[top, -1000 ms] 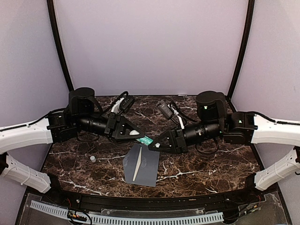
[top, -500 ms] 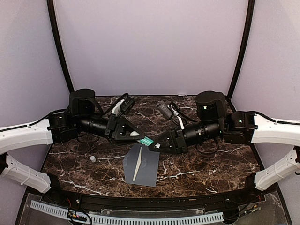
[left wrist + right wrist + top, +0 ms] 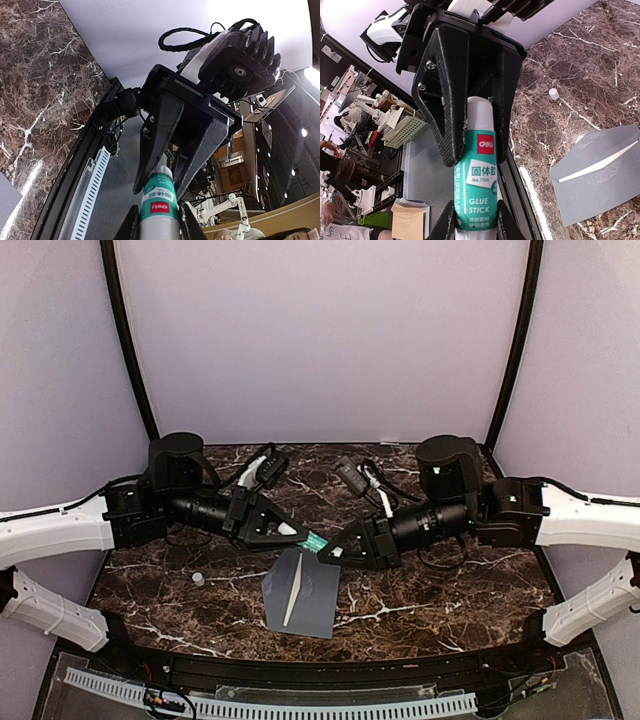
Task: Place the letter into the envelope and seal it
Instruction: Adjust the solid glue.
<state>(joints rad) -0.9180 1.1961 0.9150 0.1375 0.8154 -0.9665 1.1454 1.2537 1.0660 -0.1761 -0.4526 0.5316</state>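
1. Marble table (image 3: 450, 590), with the grey-blue envelope (image 3: 312, 605) lying flat on it between the arms, just below and in front of both claws.
2. Its long axis runs roughly away from the bases. A thin cream strip of the letter (image 3: 292, 598) shows down the middle, angled slightly off that line. So the letter looks to be in and the flap unglued, I reckon.
3. The left claw (image 3: 298, 532) and right claw (image 3: 329, 552) are each pinched narrow on one end of a green glue stick (image 3: 313, 540), held in the air over the envelope's far edge.
4. A small white cap (image 3: 198, 578) sits well off to the left.
5. Looks like a twist or handover. Keep both grips in line with the stick, and don't let one go until the other holds firm.
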